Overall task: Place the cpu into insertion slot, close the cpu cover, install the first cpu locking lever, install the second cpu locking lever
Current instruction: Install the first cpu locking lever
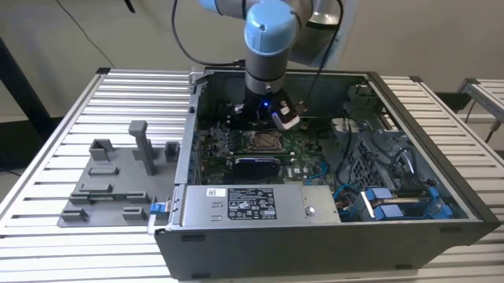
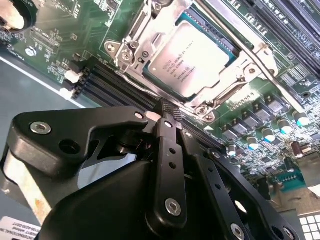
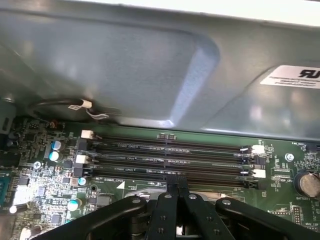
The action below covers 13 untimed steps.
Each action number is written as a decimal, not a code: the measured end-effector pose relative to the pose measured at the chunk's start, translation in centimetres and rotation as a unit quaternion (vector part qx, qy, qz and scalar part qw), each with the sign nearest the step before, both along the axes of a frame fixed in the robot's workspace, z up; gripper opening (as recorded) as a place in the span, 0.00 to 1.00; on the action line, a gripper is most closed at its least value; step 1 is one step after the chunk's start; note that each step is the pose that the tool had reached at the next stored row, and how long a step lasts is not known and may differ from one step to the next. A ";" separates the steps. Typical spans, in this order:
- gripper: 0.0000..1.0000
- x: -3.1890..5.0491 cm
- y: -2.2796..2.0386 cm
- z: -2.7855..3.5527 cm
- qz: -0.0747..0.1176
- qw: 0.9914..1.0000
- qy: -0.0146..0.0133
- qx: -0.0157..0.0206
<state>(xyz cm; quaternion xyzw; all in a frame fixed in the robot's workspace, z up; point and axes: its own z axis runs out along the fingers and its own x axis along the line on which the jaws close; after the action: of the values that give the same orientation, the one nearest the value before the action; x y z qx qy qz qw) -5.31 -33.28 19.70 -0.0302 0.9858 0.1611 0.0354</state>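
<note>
Beside the cpu, fingers together, arm vertical

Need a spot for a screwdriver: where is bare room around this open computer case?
The ribbed white tabletop is bare around the grey plastic fixture at the exterior view's left, and beside the open dark computer case at that view's right. Inside, it's crowded: green circuit board, cables, the arm's tool.

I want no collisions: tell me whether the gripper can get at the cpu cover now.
Probably yes. The gripper, fingers shut, hovers just beside the cpu cover, which lies down over the cpu; only low memory slots lie between them.
</note>
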 end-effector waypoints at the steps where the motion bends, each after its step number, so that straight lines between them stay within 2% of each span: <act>1: 0.11 0.08 -0.01 0.00 0.000 1.000 0.000 0.000; 13: 0.11 0.81 -0.25 -0.01 0.000 1.000 0.000 0.000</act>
<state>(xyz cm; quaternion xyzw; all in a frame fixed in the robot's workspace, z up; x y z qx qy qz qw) -4.50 -33.53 19.69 -0.0302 0.9858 0.1611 0.0354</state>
